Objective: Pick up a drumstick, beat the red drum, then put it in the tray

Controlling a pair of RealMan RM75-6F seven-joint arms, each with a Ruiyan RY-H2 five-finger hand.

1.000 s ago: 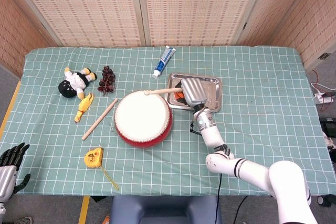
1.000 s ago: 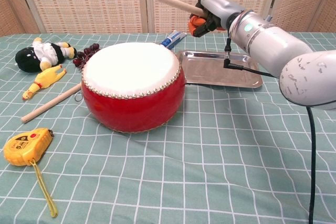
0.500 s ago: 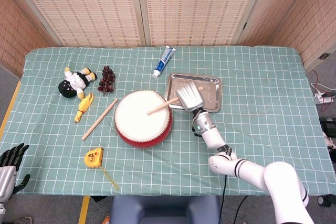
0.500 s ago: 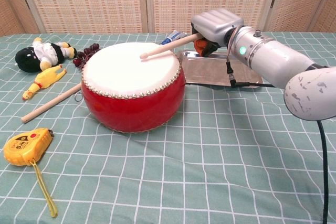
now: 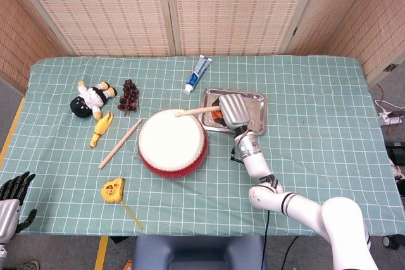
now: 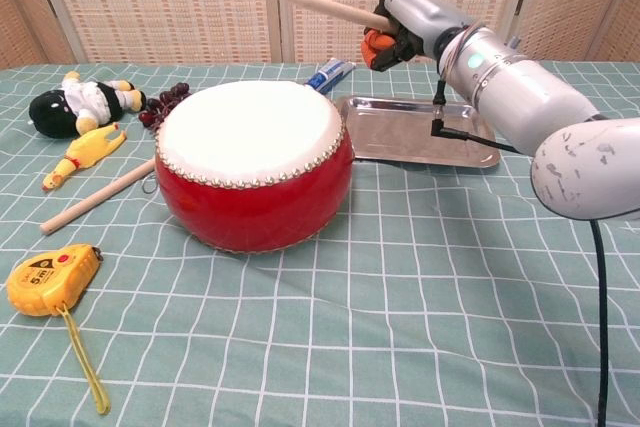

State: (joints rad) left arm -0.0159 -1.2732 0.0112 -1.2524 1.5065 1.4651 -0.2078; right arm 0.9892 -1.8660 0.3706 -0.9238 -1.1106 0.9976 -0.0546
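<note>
Drumstick raised over the drum, tray step not yet done.
On the desk (image 5: 304,93) with its green checked cloth sits the round red drum with a white skin (image 6: 250,152); just beside it the shiny metal tray (image 6: 465,152) waits empty. The right hand (image 6: 405,27) clamps the wooden drumstick (image 6: 320,5), lifted clear above the skin. The left hand (image 5: 12,197) idles, fingers apart, off the desk's corner.

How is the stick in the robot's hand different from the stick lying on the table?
The drumstick in the right hand is up in the air, above the red drum; the other drumstick lies flat on the tablecloth, left of the drum. The held one is gripped; nothing touches the other. Both are plain light wood.
</note>
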